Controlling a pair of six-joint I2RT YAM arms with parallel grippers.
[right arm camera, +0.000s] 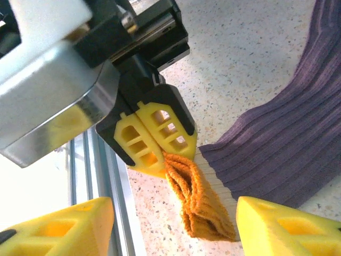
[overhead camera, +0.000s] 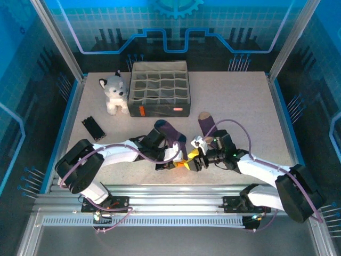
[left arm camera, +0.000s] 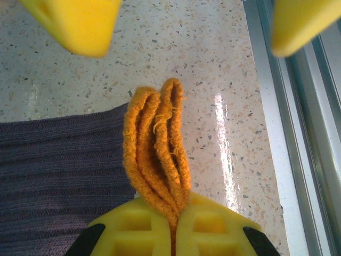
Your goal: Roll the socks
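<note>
plush husky [overhead camera: 114, 92], grey divider box [overhead camera: 160, 110], black block [overhead camera: 93, 128]

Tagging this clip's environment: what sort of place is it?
Probably a lab robot cell, not a home: aluminium rails at the near edge of the table, blue-lit enclosure panels behind, and staged props: socks, plush husky and grid organiser.

Ribbed knit socks [right arm camera: 277, 154], glossy speckled table [left arm camera: 213, 58]

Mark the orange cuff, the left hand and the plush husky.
orange cuff [left arm camera: 157, 149], left wrist view, middle of the bunched folds.
left hand [right arm camera: 162, 152], right wrist view, seam between its shut yellow fingertips.
plush husky [overhead camera: 114, 87], top external view, its head.
</note>
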